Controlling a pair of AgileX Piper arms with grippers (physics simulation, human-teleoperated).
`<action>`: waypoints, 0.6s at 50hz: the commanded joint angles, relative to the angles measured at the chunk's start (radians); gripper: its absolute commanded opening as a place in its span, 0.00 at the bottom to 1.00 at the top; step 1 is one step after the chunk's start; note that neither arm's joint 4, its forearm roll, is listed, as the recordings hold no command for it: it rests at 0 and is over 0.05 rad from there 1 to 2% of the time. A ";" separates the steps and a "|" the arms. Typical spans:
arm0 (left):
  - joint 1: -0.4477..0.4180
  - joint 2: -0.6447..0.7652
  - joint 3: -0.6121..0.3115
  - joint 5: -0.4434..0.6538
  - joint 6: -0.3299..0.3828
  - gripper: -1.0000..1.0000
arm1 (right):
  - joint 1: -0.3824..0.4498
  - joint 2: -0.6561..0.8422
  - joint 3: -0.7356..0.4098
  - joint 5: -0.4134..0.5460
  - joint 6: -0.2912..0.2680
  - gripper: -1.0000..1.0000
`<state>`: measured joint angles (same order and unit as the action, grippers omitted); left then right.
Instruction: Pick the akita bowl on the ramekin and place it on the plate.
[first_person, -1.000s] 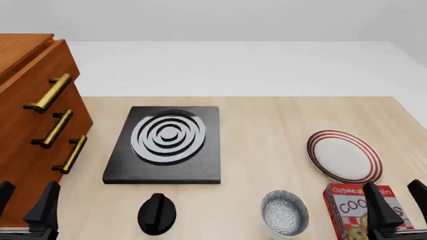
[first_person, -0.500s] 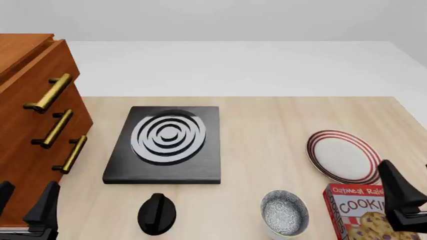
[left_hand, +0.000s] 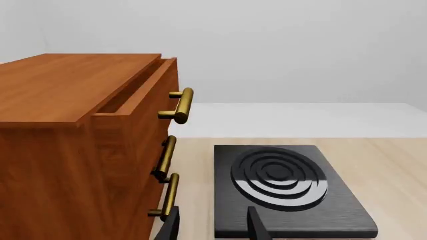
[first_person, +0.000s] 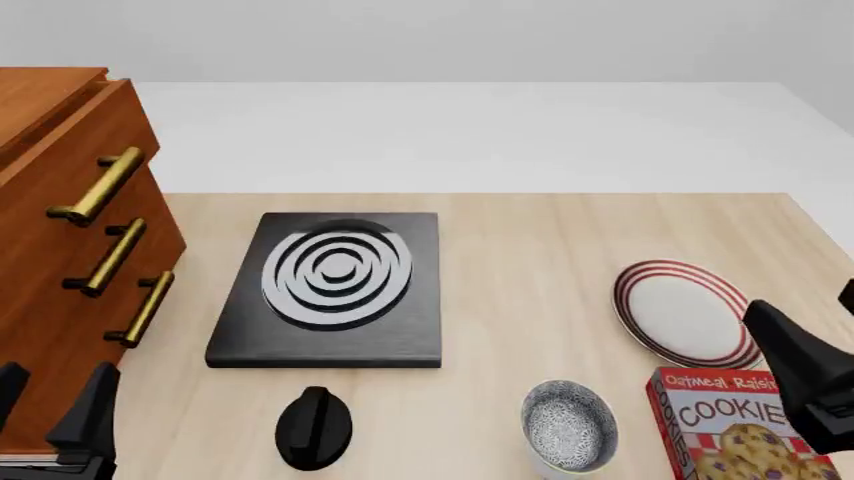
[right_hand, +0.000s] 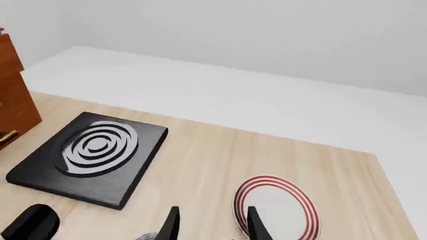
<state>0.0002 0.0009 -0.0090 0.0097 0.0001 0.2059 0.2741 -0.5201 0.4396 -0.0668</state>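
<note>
**Bowl on its cup, not yet gripped**

Nearest the camera in the front view, the akita bowl (first_person: 570, 426) is seen seated on the ramekin (first_person: 547, 469), of which only a white sliver shows beneath. Just beside it stands a red cookie box (first_person: 727, 425), lettered "Oatmeal Raisin" and "COOKIE", the rest hidden behind the right gripper. The right gripper (first_person: 830, 352) hangs above that box, apart from the bowl; its jaws are seen spread with nothing between them in the right wrist view (right_hand: 212, 225). The left gripper (first_person: 54, 412) sits low beside the wooden drawer cabinet (first_person: 67, 250), its jaws likewise parted and empty. A black knob (first_person: 315, 428) lies on the table in front of the black stove plate (first_person: 334, 285).

Further off, the plate (first_person: 687, 312) lies behind the box, well apart from the bowl.

The likeliest trouble is judged to be the box: a finger brought down at the bowl's rim could catch it and tip it. The ramekin could also be dragged over if the bowl is lifted at a tilt.
</note>
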 joint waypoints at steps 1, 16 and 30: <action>0.000 0.000 0.000 0.000 0.000 1.00 | 0.079 0.062 -0.073 0.162 -0.070 1.00; 0.000 0.000 0.000 0.000 0.000 1.00 | 0.174 0.154 -0.033 0.227 -0.137 1.00; 0.000 0.000 0.000 0.000 0.000 1.00 | 0.194 0.233 -0.051 0.291 -0.218 1.00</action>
<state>0.0003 0.0008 -0.0090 0.0097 0.0000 0.3639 0.4450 -0.5543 0.6857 -0.2569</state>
